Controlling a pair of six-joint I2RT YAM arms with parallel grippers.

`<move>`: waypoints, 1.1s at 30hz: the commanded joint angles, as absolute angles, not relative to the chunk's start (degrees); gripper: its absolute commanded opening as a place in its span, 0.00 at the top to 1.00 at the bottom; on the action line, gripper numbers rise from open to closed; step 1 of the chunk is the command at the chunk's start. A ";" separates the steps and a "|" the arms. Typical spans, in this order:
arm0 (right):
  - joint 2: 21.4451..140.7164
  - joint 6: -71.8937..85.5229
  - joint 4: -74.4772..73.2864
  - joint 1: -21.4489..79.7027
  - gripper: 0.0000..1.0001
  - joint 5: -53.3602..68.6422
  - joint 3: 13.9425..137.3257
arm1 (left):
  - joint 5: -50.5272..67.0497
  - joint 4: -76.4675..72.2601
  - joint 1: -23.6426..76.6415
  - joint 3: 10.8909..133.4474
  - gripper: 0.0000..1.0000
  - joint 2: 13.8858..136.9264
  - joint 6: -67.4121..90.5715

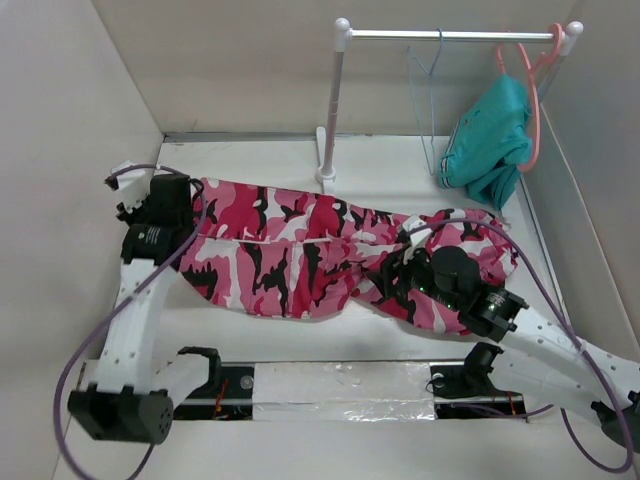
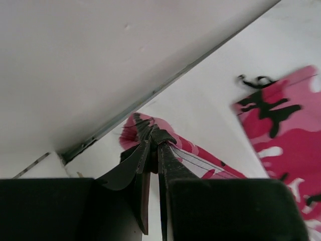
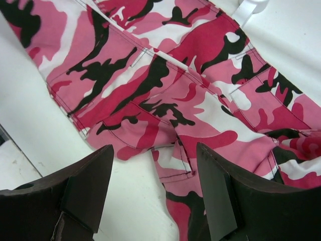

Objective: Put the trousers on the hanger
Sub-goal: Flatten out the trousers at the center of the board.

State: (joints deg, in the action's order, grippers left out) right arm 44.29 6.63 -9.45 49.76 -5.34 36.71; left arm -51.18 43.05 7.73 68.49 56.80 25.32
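Currently: my left tool (image 2: 153, 136) is pinched on an edge of the trousers (image 1: 290, 245), near the left edge of the desk (image 1: 250, 160). My right tool (image 3: 154, 150) is spread wide over the cloth toward the right edge, gripping nothing. Trousers lie flat across mid-desk. The hanger (image 1: 428, 110) hangs on the rail (image 1: 450, 34) at the far right corner. Step, I'd say: securing the garment. Next needs a right-side pinch, then a fold before fetching the hanger.
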 commanded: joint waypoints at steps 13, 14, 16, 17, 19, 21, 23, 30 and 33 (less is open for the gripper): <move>42.19 4.57 -9.14 48.16 0.28 -3.70 36.39 | -45.01 34.91 -2.73 71.72 0.45 77.44 27.60; 42.45 4.48 -7.23 49.03 0.49 -2.56 35.78 | -43.87 33.33 -1.42 71.28 0.43 76.74 26.73; 44.63 4.13 -4.50 50.88 0.87 2.16 35.60 | -43.60 30.24 2.19 70.84 0.43 74.63 25.75; 46.39 4.13 -1.87 53.67 0.95 2.81 36.12 | -40.11 29.19 2.20 70.75 0.44 74.18 26.10; 54.26 4.13 0.78 56.85 1.00 1.33 37.70 | -35.09 27.26 4.82 70.05 0.46 72.00 26.11; 61.22 3.95 6.84 59.57 1.00 0.79 39.97 | -30.51 24.19 7.19 68.13 0.52 70.32 25.49; 72.70 3.52 9.30 61.25 1.00 3.42 43.40 | -26.92 22.33 10.96 66.80 0.62 68.12 25.31; 101.22 1.50 14.95 68.03 0.34 0.27 60.71 | -21.18 16.79 11.78 63.98 0.74 67.05 25.40; 110.44 0.62 12.14 69.08 0.33 -1.14 68.10 | -21.97 18.19 11.78 65.82 0.72 71.09 25.22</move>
State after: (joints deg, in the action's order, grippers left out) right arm 105.47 2.33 9.50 68.45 0.58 62.35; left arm -23.20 19.33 11.92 64.53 68.42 25.82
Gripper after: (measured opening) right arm 0.666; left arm 0.278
